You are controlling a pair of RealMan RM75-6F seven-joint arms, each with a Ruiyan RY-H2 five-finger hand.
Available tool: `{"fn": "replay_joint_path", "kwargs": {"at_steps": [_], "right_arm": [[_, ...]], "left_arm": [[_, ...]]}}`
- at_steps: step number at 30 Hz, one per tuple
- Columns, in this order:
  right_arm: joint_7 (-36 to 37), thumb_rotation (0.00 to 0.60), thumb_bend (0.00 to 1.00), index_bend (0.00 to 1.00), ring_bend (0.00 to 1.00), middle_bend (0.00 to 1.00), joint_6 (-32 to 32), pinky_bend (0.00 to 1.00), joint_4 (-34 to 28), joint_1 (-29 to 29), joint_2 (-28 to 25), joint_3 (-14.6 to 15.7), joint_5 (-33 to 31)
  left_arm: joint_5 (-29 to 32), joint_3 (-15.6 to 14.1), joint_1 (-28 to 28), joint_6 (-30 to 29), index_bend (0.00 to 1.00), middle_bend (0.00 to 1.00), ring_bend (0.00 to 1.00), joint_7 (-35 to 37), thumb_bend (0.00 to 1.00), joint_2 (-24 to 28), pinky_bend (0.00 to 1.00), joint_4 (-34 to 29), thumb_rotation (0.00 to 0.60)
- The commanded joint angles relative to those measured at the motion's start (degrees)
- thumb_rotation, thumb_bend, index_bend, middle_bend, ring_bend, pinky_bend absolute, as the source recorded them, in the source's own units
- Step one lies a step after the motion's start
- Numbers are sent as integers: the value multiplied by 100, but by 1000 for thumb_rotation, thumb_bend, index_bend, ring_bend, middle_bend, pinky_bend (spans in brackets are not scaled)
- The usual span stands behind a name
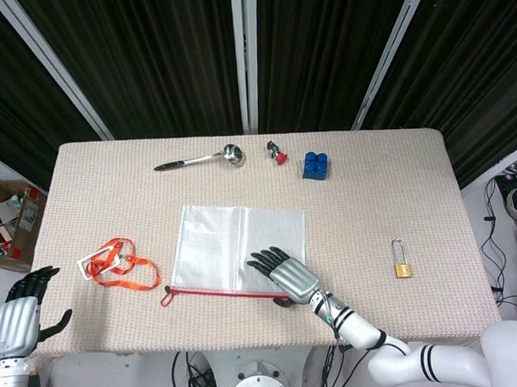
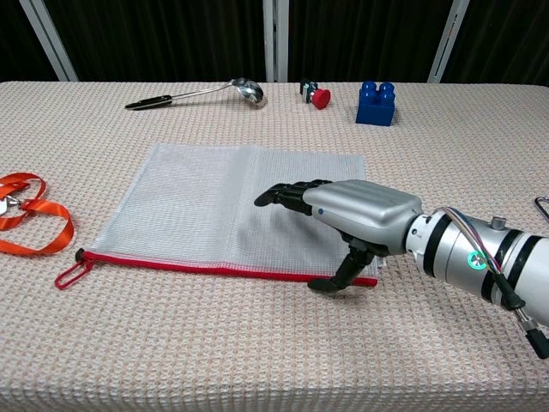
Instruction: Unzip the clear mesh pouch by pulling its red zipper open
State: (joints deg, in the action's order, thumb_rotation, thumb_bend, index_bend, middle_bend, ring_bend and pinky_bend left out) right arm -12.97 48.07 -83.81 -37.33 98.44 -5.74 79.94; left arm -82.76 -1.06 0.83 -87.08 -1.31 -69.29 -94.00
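The clear mesh pouch (image 1: 226,250) (image 2: 197,206) lies flat in the middle of the table, its red zipper (image 1: 219,291) (image 2: 189,267) along the near edge. The red pull loop (image 1: 166,296) (image 2: 70,271) sits at the zipper's left end. My right hand (image 1: 287,276) (image 2: 347,213) hovers palm down over the pouch's right near part, fingers spread, holding nothing; whether it touches the pouch is unclear. My left hand (image 1: 16,312) stays off the table's near left corner, fingers apart and empty, seen only in the head view.
An orange lanyard (image 1: 116,264) (image 2: 30,221) lies left of the pouch. A ladle (image 1: 198,159) (image 2: 193,93), a small red-capped part (image 1: 277,153) (image 2: 316,94) and a blue brick (image 1: 316,165) (image 2: 377,104) line the far side. A brass padlock (image 1: 401,261) sits at the right.
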Motion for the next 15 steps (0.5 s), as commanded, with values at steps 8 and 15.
{"fn": "replay_joint_path", "kwargs": {"at_steps": [8, 15], "right_arm": [[-29, 600, 153, 65, 0, 0, 225, 0, 440, 79, -367, -361, -683], [447, 600, 153, 64, 0, 0, 255, 0, -266, -26, -1110, -544, -407]], "left_arm": [[-48, 31, 11, 60, 177, 137, 112, -36, 238, -36, 154, -1, 600], [-43, 58, -2, 79, 177, 137, 112, -32, 238, -50, 154, 2, 600]]}}
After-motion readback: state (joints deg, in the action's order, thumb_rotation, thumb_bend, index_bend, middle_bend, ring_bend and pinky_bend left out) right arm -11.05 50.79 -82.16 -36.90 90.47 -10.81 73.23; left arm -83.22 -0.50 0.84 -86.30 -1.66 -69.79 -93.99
